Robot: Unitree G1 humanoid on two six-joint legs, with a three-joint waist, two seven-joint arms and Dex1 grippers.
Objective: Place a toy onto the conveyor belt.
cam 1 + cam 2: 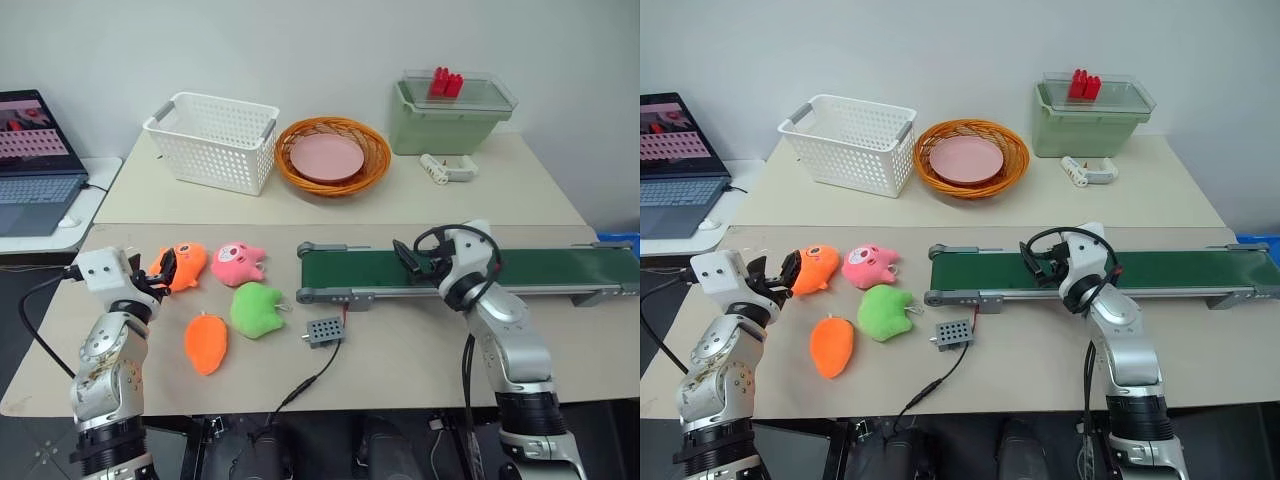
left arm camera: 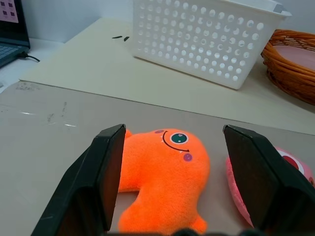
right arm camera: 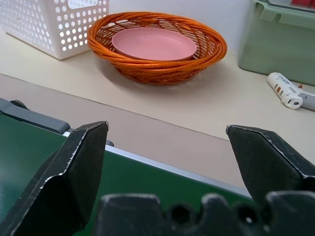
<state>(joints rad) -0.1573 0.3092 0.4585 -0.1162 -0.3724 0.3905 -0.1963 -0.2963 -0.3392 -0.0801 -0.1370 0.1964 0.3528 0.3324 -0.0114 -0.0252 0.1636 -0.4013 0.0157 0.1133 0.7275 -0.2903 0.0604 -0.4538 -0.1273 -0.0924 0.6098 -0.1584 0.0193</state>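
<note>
Jaws spread on both grippers; we should centre our left gripper point(image 2: 167, 182) round the round orange plush toy point(image 2: 162, 172) before squeezing.

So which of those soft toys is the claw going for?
Look at the table's near left corner, where four plush toys lie left of the green belt. It's the toy farthest left, between the open left claw's fingers: round, orange, with one eye, unlike the plain orange carrot.
</note>
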